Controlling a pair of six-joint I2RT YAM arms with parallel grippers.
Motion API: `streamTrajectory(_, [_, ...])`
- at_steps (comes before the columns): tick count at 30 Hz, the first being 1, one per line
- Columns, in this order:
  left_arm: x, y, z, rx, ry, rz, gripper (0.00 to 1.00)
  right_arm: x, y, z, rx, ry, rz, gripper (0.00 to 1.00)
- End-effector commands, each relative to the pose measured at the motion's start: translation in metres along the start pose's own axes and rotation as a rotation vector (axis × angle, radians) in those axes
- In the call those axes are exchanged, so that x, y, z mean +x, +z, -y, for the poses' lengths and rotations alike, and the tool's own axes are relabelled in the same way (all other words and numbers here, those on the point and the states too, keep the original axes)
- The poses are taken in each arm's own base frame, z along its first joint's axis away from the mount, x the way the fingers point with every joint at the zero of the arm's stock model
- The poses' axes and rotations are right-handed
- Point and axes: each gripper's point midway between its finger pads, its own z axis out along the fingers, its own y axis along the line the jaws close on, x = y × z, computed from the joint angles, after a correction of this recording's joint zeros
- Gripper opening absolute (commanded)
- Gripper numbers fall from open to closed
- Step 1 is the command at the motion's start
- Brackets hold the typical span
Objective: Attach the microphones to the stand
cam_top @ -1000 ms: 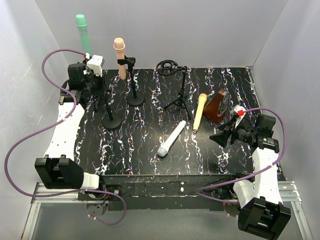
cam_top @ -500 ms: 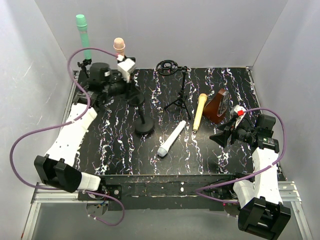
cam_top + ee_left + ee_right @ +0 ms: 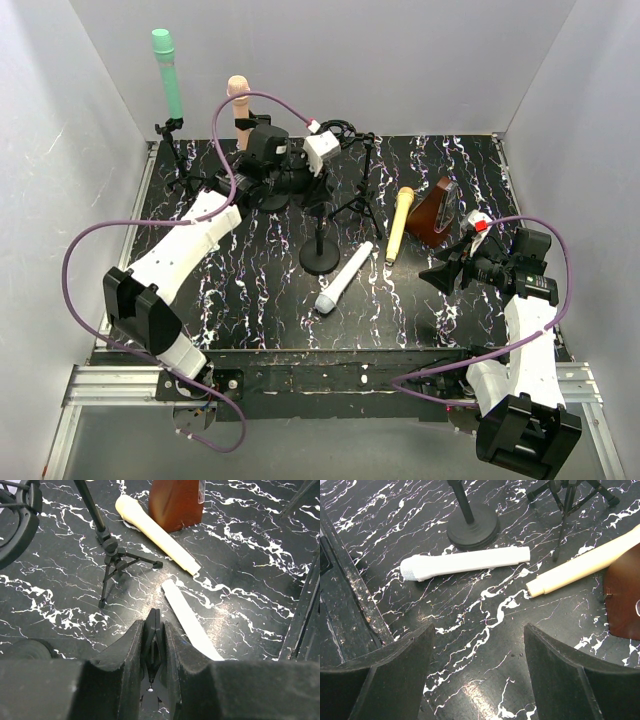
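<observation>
My left gripper (image 3: 316, 190) (image 3: 154, 626) is shut on the black clip at the top of a round-base stand (image 3: 320, 257), which stands mid-table beside the white microphone (image 3: 343, 277). That microphone lies flat and also shows in the left wrist view (image 3: 187, 617) and the right wrist view (image 3: 465, 562). The yellow microphone (image 3: 400, 224) (image 3: 155, 532) (image 3: 585, 562) lies flat to its right. The mint microphone (image 3: 168, 85) and the peach microphone (image 3: 238, 100) sit upright in stands at the back left. My right gripper (image 3: 441, 275) (image 3: 479, 667) is open and empty, hovering at the right.
A black tripod stand (image 3: 357, 195) (image 3: 117, 560) with a ring mount (image 3: 335, 133) stands at the back centre. A brown wedge (image 3: 435, 210) (image 3: 175, 502) sits at the right next to the yellow microphone. Grey walls enclose the table on three sides.
My left arm has carried the round-base stand from the back left to mid-table, next to the white microphone. The right arm has not moved.
</observation>
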Motion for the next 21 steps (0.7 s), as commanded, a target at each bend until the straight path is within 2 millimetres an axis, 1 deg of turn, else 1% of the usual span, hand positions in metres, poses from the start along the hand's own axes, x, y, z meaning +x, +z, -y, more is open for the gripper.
streamTrajectory(1, [-0.036,-0.011,0.004,-0.038,0.104,0.069,0.05,-0.004,-0.001,0.002,0.002,-0.031,0.014,0.78])
streamTrajectory(2, [-0.035,-0.010,0.004,-0.042,0.102,0.062,0.08,-0.004,0.000,0.002,0.000,-0.029,0.015,0.78])
streamTrajectory(4, [-0.032,-0.009,0.002,-0.066,0.080,0.051,0.28,-0.003,0.000,0.002,-0.002,-0.027,0.013,0.78])
streamTrajectory(5, [-0.033,-0.010,0.003,-0.067,0.072,0.052,0.35,-0.003,0.000,0.002,0.001,-0.029,0.013,0.79])
streamTrajectory(6, [-0.033,-0.010,0.003,-0.073,0.057,0.051,0.44,-0.003,0.000,0.002,-0.001,-0.026,0.014,0.79])
streamTrajectory(8, [-0.034,-0.013,0.003,-0.090,0.035,0.058,0.59,-0.003,0.000,0.002,-0.001,-0.025,0.013,0.78])
streamTrajectory(10, [-0.037,-0.018,0.002,-0.111,0.026,0.076,0.73,-0.002,0.000,0.002,0.000,-0.025,0.012,0.78])
streamTrajectory(11, [-0.039,-0.021,0.002,-0.125,0.023,0.088,0.79,-0.002,0.000,0.002,0.000,-0.025,0.012,0.79])
streamTrajectory(14, [-0.048,-0.039,-0.001,-0.192,0.014,0.148,0.96,-0.003,0.000,0.002,0.002,-0.031,0.013,0.79])
streamTrajectory(15, [-0.053,-0.047,-0.002,-0.223,0.014,0.177,0.98,-0.003,0.000,0.002,0.002,-0.028,0.012,0.78])
streamTrajectory(18, [-0.057,-0.068,-0.003,-0.291,-0.025,0.236,0.98,-0.003,-0.001,0.002,0.004,-0.032,0.012,0.79])
streamTrajectory(19, [-0.061,-0.079,-0.001,-0.306,-0.043,0.265,0.98,-0.003,-0.001,0.001,0.002,-0.034,0.013,0.79])
streamTrajectory(21, [-0.058,-0.088,0.007,-0.298,-0.067,0.287,0.98,-0.003,-0.001,0.002,0.003,-0.034,0.014,0.79])
